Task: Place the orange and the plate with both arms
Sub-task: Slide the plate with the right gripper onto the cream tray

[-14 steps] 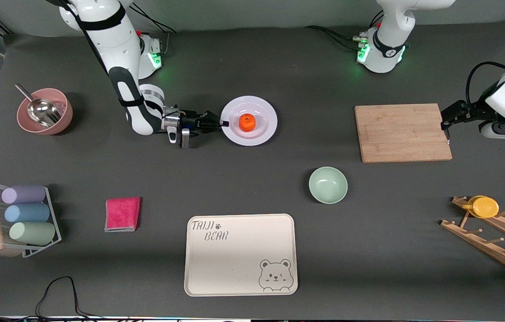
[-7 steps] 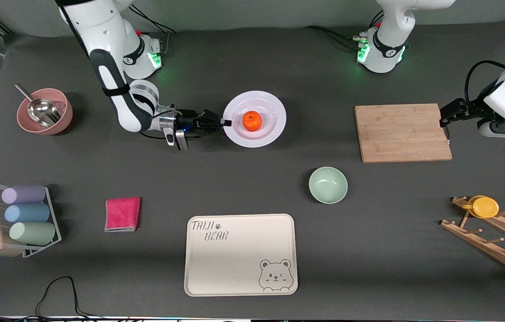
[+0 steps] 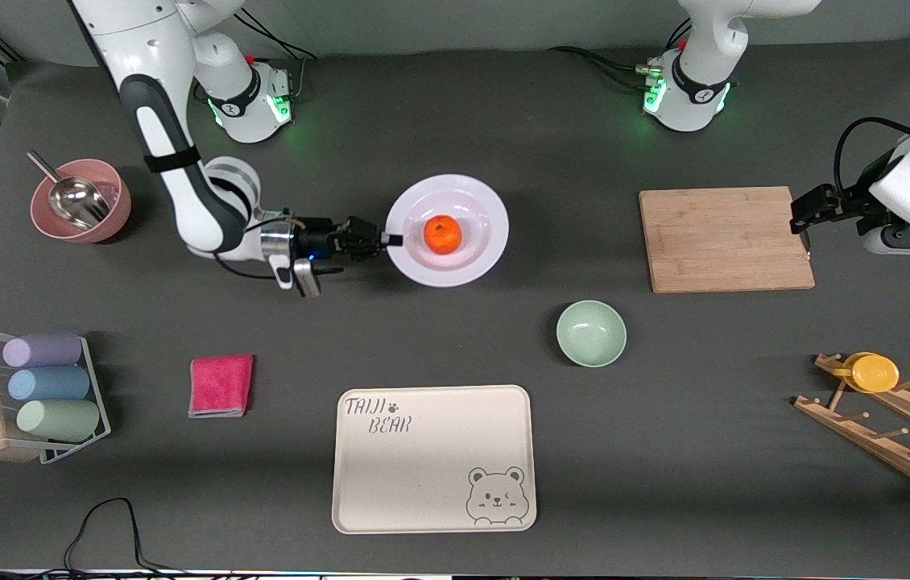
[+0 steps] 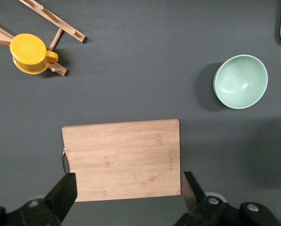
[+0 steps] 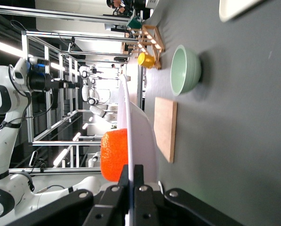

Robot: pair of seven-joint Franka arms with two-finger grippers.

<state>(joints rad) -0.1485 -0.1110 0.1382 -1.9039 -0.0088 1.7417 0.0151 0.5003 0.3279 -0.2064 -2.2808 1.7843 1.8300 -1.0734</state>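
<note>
Plate (image 3: 471,258), glossy, white and round, is pinched at its rim by the right gripper (image 3: 387,239), the round orange (image 3: 442,234) on it; "TAIJI BEAR" is read on the cream tray (image 3: 433,459); in the left wrist view, the left gripper (image 4: 126,195) is seen spread wide over the wooden board (image 4: 121,160); in the right wrist view, the plate's thin rim is clamped.

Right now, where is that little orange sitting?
The orange sits on the white plate, which the right gripper holds by its rim above the table, nearer to the front camera than the green bowl.
</note>
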